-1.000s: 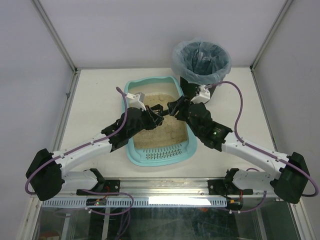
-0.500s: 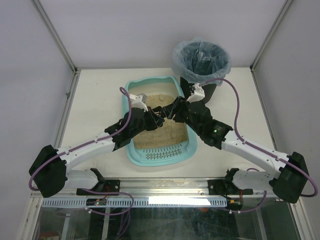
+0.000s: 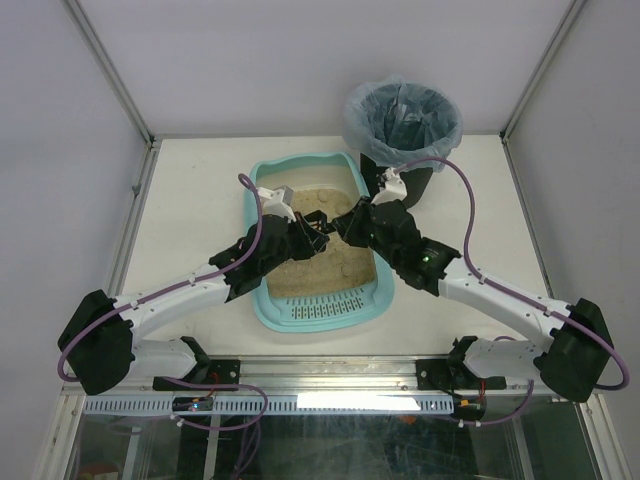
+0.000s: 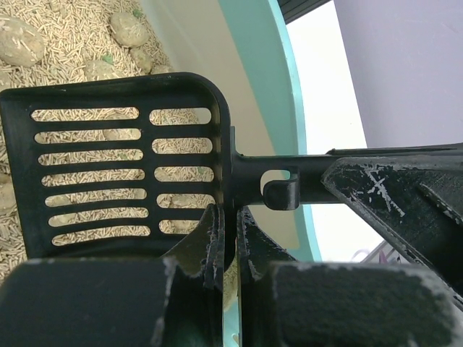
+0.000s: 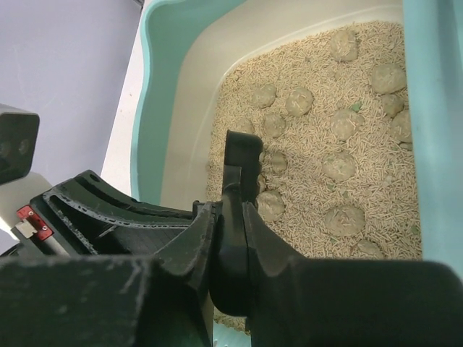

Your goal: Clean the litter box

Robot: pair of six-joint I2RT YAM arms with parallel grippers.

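The light teal litter box [image 3: 320, 312] sits mid-table, holding beige litter with several clumps [image 5: 338, 166]. Over the litter hangs a black slotted scoop [image 3: 322, 225], gripped by both arms. My left gripper [image 3: 312, 232] is shut on the scoop where the head meets the handle; in the left wrist view its jaws [image 4: 230, 217] pinch the edge below the slotted head [image 4: 145, 173]. My right gripper [image 3: 345, 225] is shut on the scoop's handle [image 5: 242, 155], its jaws [image 5: 230, 210] pressed against both sides. The box's back rim [image 4: 260, 65] runs well behind the scoop.
A black round bin [image 3: 402, 120] lined with a bluish bag stands at the back right, just beyond the litter box's far corner. The box wall [image 5: 155, 87] rises left of the scoop. White enclosure walls and metal posts frame the table.
My right gripper has moved left to the scoop and shut on its handle. The left gripper has kept its hold and shifted slightly.
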